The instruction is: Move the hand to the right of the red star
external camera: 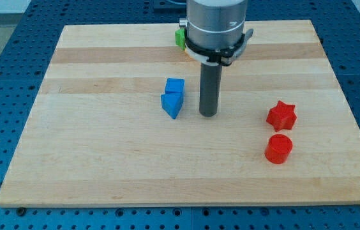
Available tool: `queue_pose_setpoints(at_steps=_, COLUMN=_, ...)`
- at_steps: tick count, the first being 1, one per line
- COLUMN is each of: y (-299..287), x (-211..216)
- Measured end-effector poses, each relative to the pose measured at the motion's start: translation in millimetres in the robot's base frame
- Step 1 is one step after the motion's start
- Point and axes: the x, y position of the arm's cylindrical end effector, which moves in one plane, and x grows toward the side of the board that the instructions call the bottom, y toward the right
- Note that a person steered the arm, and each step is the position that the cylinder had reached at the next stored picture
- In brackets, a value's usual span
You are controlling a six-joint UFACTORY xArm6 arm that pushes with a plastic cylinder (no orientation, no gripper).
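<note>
in the camera view, my tip [208,114] rests on the wooden board [103,166] near its middle, just beside the view's right of two blue blocks: a blue cube [175,85] and, touching it below, a blue wedge-like block [172,104]. the rod has no jaws to open or close and holds nothing; it does not seem to touch any block, though the gap to the blue pair is narrow. the red star [281,115] lies well apart toward the view's right, with a red cylinder [278,149] just below it, close but apparently not touching. a green block [180,38] peeks out behind the arm's body at the view's top, its shape mostly hidden. as i judge it, the task is barely begun: my tip sits left of the star, so it has yet to travel round the star, probably above it, to the bare board on its far right side without nudging the star or the cylinder.
</note>
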Motion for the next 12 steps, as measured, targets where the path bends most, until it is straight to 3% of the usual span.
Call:
queue_pose_setpoints(at_steps=2, y=73, x=-18)
queue_pose_setpoints(at_steps=6, y=108, x=-32)
queue_pose_setpoints(at_steps=8, y=166, x=-32)
queue_pose_setpoints(at_steps=10, y=250, x=0)
queue_pose_setpoints(at_steps=11, y=255, x=32)
queue_pose_setpoints(at_steps=12, y=220, x=48)
